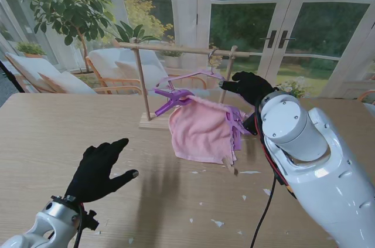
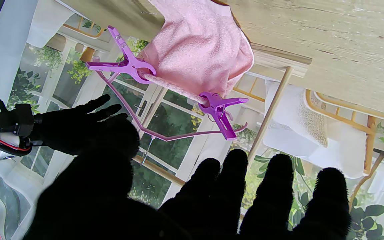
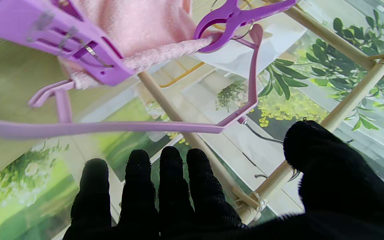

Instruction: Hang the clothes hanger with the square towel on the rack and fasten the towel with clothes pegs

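The wooden rack (image 1: 142, 78) stands at the far side of the table. On its top bar (image 1: 181, 49) a purple hanger (image 1: 193, 77) hangs by its hook, tilted. A pink square towel (image 1: 200, 132) is draped over the hanger. One purple peg (image 1: 172, 99) clamps the towel's left end, and another peg (image 1: 237, 125) sits at its right end. My right hand (image 1: 251, 87) is open beside the hanger's right end, holding nothing. My left hand (image 1: 96, 172) hovers open over the table, nearer to me and left of the towel. The left wrist view shows both pegs (image 2: 129, 64) (image 2: 220, 111) gripping the towel (image 2: 198, 50).
White scraps (image 1: 218, 223) lie on the table nearer to me than the towel. The rack's base (image 1: 153, 122) rests on the tabletop. A black cable (image 1: 266, 201) runs along my right arm. Behind the table are glass doors, chairs and a plant.
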`<action>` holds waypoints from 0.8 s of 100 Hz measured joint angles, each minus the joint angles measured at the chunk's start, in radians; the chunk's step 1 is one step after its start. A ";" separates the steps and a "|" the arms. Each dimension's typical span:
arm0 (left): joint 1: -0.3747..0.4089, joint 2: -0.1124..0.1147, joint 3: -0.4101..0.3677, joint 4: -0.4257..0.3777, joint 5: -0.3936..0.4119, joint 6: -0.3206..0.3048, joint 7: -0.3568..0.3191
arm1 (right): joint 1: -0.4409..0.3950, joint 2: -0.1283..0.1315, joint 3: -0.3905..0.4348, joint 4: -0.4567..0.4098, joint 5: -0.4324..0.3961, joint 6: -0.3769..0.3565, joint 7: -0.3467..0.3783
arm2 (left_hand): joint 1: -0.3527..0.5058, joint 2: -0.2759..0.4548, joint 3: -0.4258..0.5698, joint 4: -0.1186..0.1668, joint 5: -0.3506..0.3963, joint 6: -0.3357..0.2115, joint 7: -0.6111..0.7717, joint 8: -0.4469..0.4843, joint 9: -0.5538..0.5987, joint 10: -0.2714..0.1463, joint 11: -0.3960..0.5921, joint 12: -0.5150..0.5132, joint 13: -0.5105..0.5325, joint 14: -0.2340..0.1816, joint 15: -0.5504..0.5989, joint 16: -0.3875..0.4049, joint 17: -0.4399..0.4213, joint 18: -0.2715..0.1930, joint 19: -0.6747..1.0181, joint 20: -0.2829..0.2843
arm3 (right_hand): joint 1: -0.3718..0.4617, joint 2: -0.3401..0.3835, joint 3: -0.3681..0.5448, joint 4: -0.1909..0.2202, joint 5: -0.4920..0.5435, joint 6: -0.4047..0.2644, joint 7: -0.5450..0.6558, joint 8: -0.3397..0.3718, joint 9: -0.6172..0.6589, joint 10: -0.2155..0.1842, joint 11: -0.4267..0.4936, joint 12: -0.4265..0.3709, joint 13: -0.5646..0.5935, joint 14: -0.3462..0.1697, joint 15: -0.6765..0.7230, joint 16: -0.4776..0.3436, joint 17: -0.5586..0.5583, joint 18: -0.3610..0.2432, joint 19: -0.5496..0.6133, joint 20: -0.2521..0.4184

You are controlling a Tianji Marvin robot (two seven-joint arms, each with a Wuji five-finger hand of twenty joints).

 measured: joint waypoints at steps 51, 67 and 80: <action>-0.012 0.001 0.037 0.014 -0.006 -0.008 0.015 | -0.395 0.023 0.141 -0.236 -0.232 -0.370 -0.046 | 0.016 0.017 -0.063 0.000 0.000 0.000 0.000 0.000 0.000 0.000 0.000 0.000 0.000 0.000 0.000 0.000 0.000 0.000 -0.001 0.000 | 0.029 -0.012 0.016 0.000 0.011 -0.018 0.017 0.059 0.000 -0.002 0.047 0.016 0.011 0.010 0.018 0.011 0.013 0.027 0.016 0.000; 0.002 -0.002 0.042 0.018 -0.020 -0.030 0.060 | -0.522 0.012 0.130 -0.252 -0.305 -0.584 -0.171 | 0.026 0.017 -0.064 0.000 0.000 0.000 0.000 0.000 0.000 0.000 -0.001 0.000 0.000 0.000 0.000 0.000 0.000 0.000 -0.002 0.000 | 0.040 -0.012 0.018 0.000 0.039 -0.019 0.016 0.065 0.011 -0.003 0.044 0.006 0.024 0.011 0.002 -0.006 0.021 0.045 0.006 0.000; 0.018 -0.007 0.050 0.027 -0.025 -0.053 0.110 | -0.588 0.002 0.069 -0.230 -0.315 -0.682 -0.308 | 0.026 0.017 -0.064 0.000 0.000 0.000 0.000 0.000 0.000 0.000 -0.004 0.000 0.000 0.000 0.000 0.000 0.000 0.000 -0.010 0.000 | 0.040 -0.012 0.019 0.000 0.040 -0.032 0.006 0.065 0.021 -0.004 0.023 -0.006 0.024 0.011 -0.022 -0.030 0.022 0.049 -0.015 0.000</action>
